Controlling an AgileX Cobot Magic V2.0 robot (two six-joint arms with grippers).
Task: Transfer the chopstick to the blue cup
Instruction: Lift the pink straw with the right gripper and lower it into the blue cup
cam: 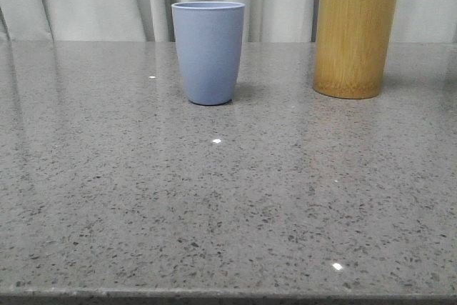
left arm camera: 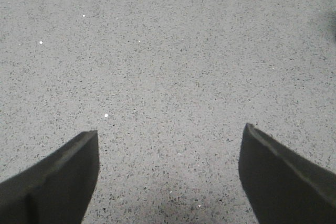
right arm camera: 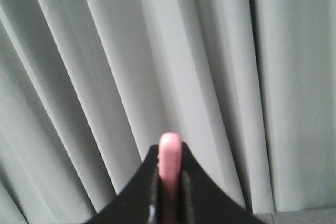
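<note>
Lifting chopstick [right arm camera: 170, 174], pinched in right hand [right arm camera: 169, 192], straight clear of bamboo holder [cam: 355, 37] at upper right, then across above blue cup [cam: 208, 51], upper centre; left hand [left arm camera: 170, 174] wide, idle.

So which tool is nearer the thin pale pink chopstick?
Right. The right tool is shut on the thin pale pink chopstick, facing the curtain. The left tool is open over bare grey speckled table.
</note>
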